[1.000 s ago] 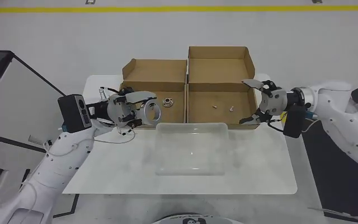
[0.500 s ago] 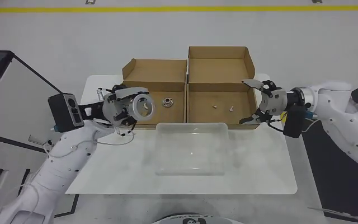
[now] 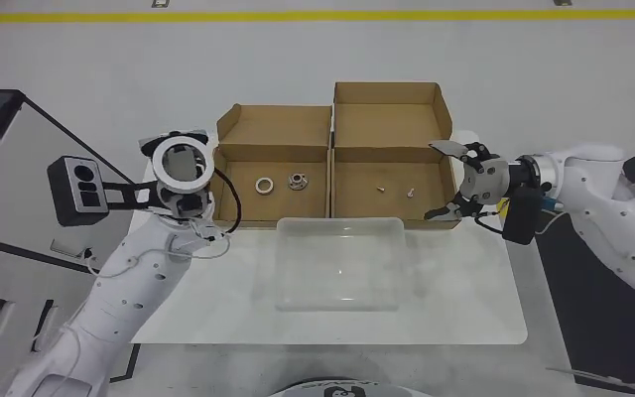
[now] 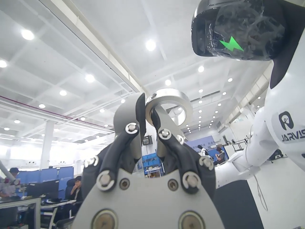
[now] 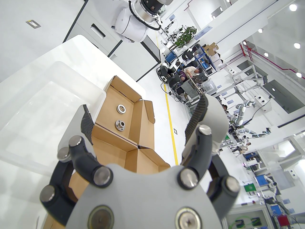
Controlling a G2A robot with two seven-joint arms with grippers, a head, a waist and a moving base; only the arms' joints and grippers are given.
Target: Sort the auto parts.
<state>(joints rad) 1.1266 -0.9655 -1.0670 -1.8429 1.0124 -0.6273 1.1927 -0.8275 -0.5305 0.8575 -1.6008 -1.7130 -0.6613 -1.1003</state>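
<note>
- Left gripper pinches the wall of a large metal ring, raised at 9 o'clock from the left box; seen from above, the ring hides its fingertips.
- Right gripper is spread wide at 3 o'clock from the right box.
- Tiny parts lie inside it, too small to identify.

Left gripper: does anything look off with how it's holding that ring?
Yes. The left gripper points up toward the ceiling, beside the nearer cardboard box, pinching the metal ring by one wall, one finger through its hole. The ring juts off to one side, so the grip looks marginal.
</note>
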